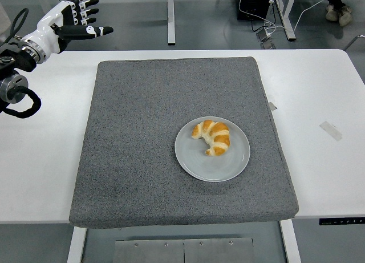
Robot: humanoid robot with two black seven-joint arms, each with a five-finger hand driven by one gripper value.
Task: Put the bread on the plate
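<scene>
A golden croissant (212, 137) with pale stripes lies on the round grey plate (228, 166), slightly up and left of the plate's centre. The plate rests on the grey mat (137, 149), right of its middle. My left hand (84, 21) is high at the top left, beyond the table's far left corner, far from the plate. Its black fingers (85, 4) are spread and the thumb points right; it holds nothing. The right arm does not show.
The mat covers most of the white table (319, 92). A strip of tape (331, 130) lies on the table at the right, and a small scrap (272, 106) sits by the mat's right edge. Desk legs and cables stand beyond the far edge.
</scene>
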